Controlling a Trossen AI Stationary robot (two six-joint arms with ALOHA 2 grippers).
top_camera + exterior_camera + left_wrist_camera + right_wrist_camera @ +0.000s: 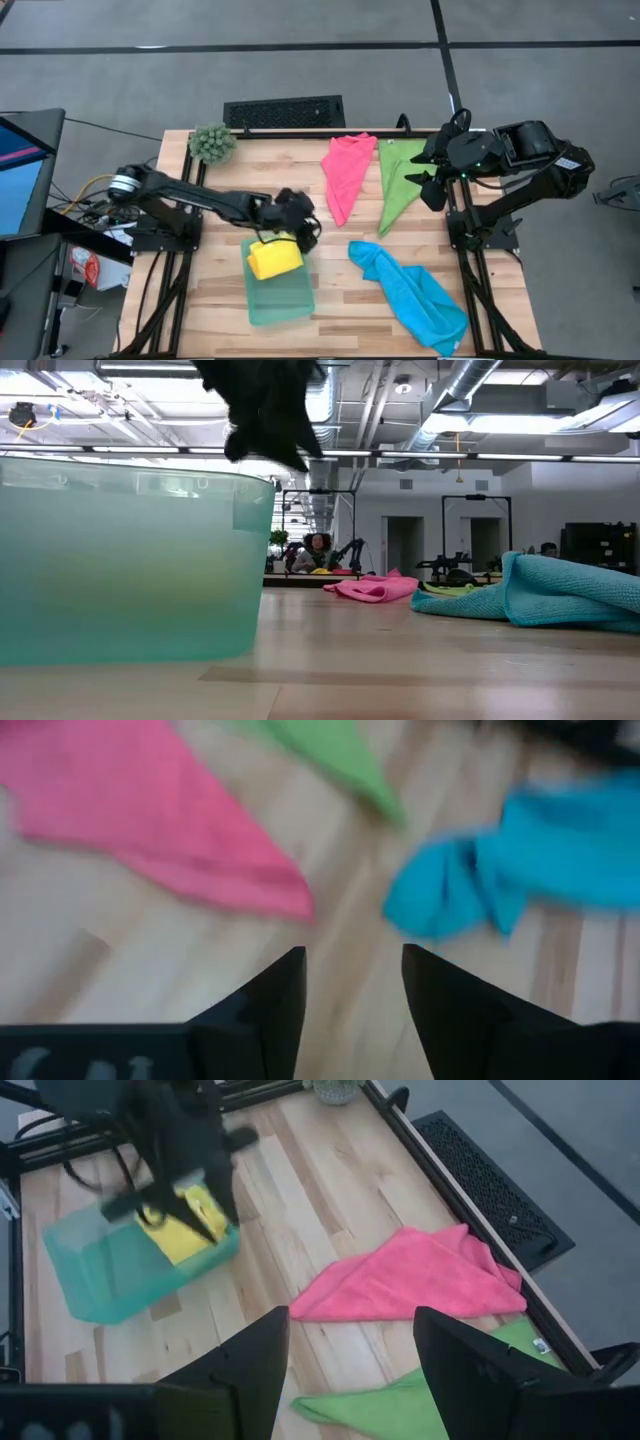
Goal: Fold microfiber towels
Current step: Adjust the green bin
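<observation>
microfiber towels: 1 yellow in the tray, 3 loose on the table, both grippers empty-handed
yellow towel (273, 258) sits bunched in the far end of the teal tray (285, 298); pink towel (346, 172) and green towel (399, 180) lie side by side near the table's far edge, each tapering to a point, apart from each other; blue towel (410, 293) lies crumpled toward the near right corner. left gripper (303, 232) hovers over the far right corner of the tray, just above the yellow towel, fingers (270, 1010) parted with bare wood between them, holding nothing. right gripper (428, 184) waits at the right edge by the green towel, jaws spread wide, nothing between them. spiky plant ball (212, 143) sits at the far left corner
</observation>
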